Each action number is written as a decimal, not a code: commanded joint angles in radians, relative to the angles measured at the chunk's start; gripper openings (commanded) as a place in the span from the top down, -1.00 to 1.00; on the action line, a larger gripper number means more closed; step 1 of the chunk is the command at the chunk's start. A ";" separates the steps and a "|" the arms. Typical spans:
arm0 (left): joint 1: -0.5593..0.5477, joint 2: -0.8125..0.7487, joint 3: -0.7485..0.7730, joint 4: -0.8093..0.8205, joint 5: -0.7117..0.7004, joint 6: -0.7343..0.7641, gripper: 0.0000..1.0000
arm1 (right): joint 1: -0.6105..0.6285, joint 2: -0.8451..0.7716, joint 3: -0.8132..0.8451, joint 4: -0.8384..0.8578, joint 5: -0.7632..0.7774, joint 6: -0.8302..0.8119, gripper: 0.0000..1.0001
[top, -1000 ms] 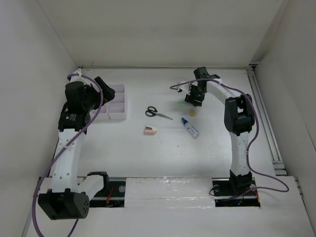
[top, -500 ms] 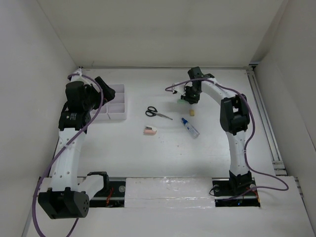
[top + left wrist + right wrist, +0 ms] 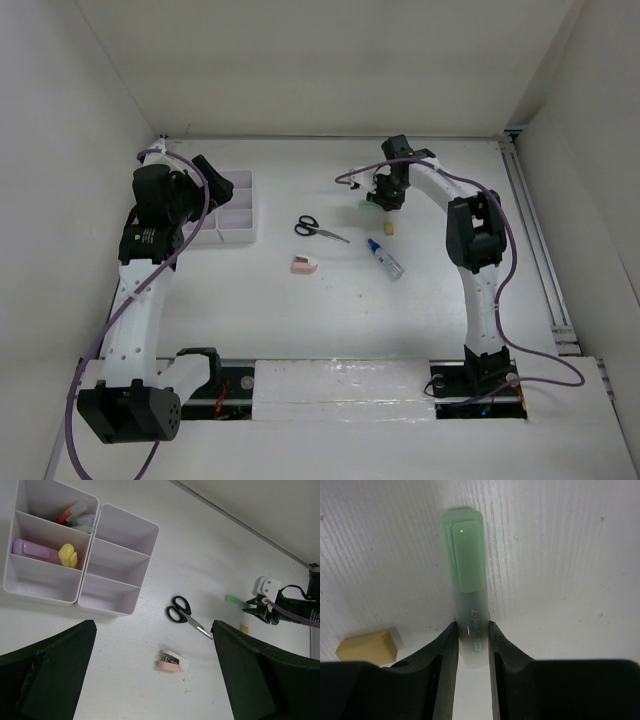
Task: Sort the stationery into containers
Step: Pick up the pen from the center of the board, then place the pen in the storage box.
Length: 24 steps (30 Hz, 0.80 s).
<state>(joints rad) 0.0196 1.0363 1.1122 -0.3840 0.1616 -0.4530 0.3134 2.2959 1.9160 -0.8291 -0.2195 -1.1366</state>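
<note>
The right claw (image 3: 470, 632) is closed snugly on the barrel of a green highlighter (image 3: 462, 555), whose cap juts ahead of the fingertips. A tan eraser (image 3: 367, 647) lies just to the claw's left. The left claw (image 3: 152, 677) gapes wide and holds nothing, with the white organiser tray (image 3: 90, 565) ahead and to its left.

— What sort of place are you working in?
— A robot test booth, lab-style. Plain white walls (image 3: 330, 60) box in my white table (image 3: 330, 310). My left arm (image 3: 135, 300) and right arm (image 3: 485, 290) are bolted at its near edge, trailing purple cables (image 3: 560, 375).
</note>
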 commanded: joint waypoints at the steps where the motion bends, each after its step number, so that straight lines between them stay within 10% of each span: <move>1: 0.002 -0.005 0.005 0.037 0.013 0.011 -1.00 | 0.003 -0.007 0.029 -0.028 -0.084 0.035 1.00; 15: 0.002 -0.018 -0.006 0.092 0.155 0.030 -1.00 | -0.008 -0.228 0.000 0.254 -0.127 0.545 1.00; 24: 0.002 -0.009 -0.051 0.255 0.430 -0.012 -1.00 | 0.332 -0.461 -0.180 0.500 0.216 0.974 1.00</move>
<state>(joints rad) 0.0196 1.0340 1.0721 -0.2420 0.4633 -0.4503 0.5095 1.9175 1.8198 -0.4946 -0.1341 -0.3756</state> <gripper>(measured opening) 0.997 0.318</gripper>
